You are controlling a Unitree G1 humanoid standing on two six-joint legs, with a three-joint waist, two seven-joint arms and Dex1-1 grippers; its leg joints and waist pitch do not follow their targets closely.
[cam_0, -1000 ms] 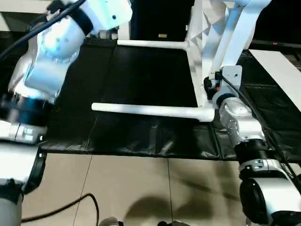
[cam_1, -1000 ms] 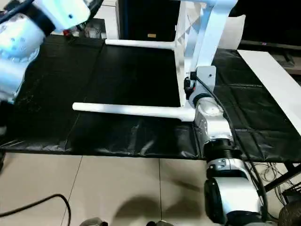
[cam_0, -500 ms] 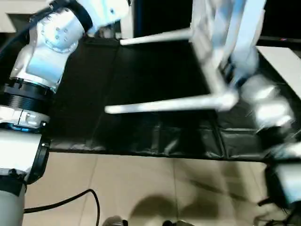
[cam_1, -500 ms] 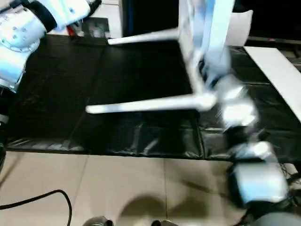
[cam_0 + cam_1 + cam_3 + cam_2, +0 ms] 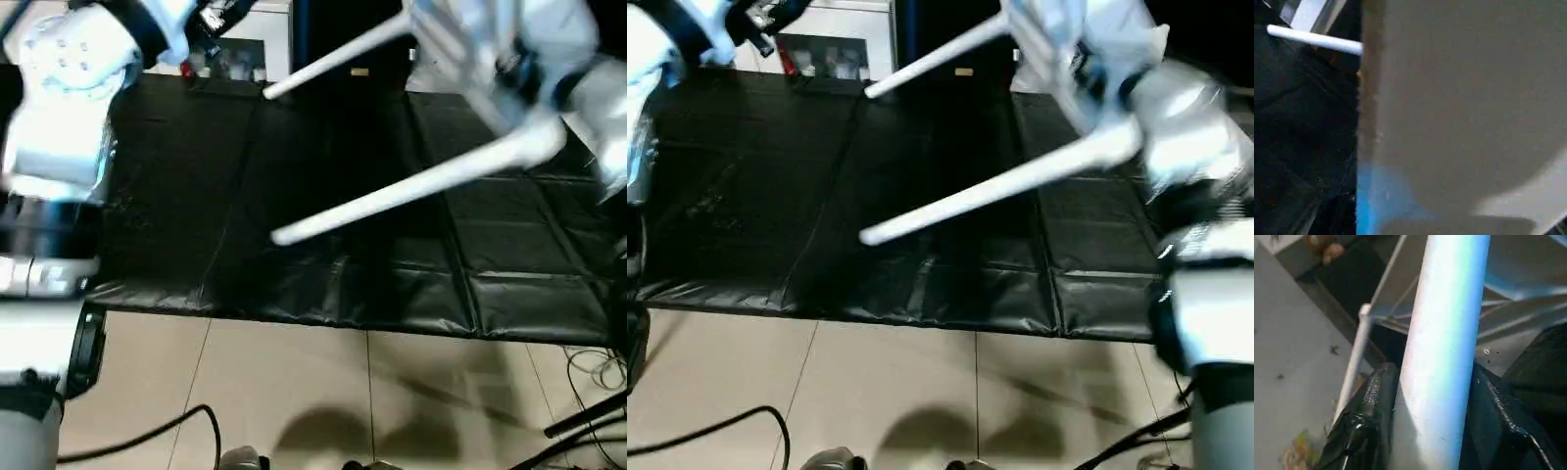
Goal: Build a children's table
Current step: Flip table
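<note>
Two white legs (image 5: 411, 188) (tapered, tilted)

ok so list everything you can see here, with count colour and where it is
children's table: one, white, tilted in the air at the far right over the mat, two legs pointing toward the robot's left
near leg: one, white, slanting down over the mat's middle
far leg: one, white, slanting over the mat's far edge
leg in pincer: one, white, between the left pincer's fingers
black mat: one, black, wrinkled, spread on the work table
tiled floor: beige, nearest the robot
cable: one, black, on the tiles at near left
left arm: silver, at left
left pincer: black fingers either side of a leg
right arm: silver, at right by the table top
</note>
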